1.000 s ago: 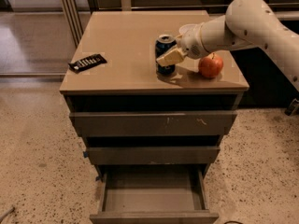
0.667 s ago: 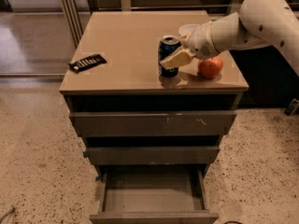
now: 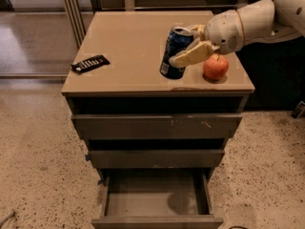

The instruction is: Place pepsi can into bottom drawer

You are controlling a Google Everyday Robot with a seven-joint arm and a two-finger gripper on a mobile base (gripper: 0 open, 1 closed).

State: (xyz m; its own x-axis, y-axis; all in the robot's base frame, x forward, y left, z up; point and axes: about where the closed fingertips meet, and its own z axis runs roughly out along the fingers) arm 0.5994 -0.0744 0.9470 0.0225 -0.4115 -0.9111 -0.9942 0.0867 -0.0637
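Note:
The pepsi can [image 3: 174, 54], dark blue with a silver top, is in the air above the cabinet top [image 3: 128, 46] right of the middle and leans with its top to the right. My gripper [image 3: 187, 43] reaches in from the right and is shut on the can's upper part, one finger [image 3: 188, 57] across its front. The can's base no longer touches the top. The bottom drawer [image 3: 143, 197] is pulled open below, and its grey tray holds nothing.
A red apple [image 3: 216, 67] sits just right of the can, under my wrist. A flat black object [image 3: 89, 63] lies at the top's left edge. The two upper drawers [image 3: 157, 126] are closed. Speckled floor surrounds the cabinet.
My gripper has closed around the can. The can has tipped, its top shifting right and slightly up. The apple and the black object have not moved.

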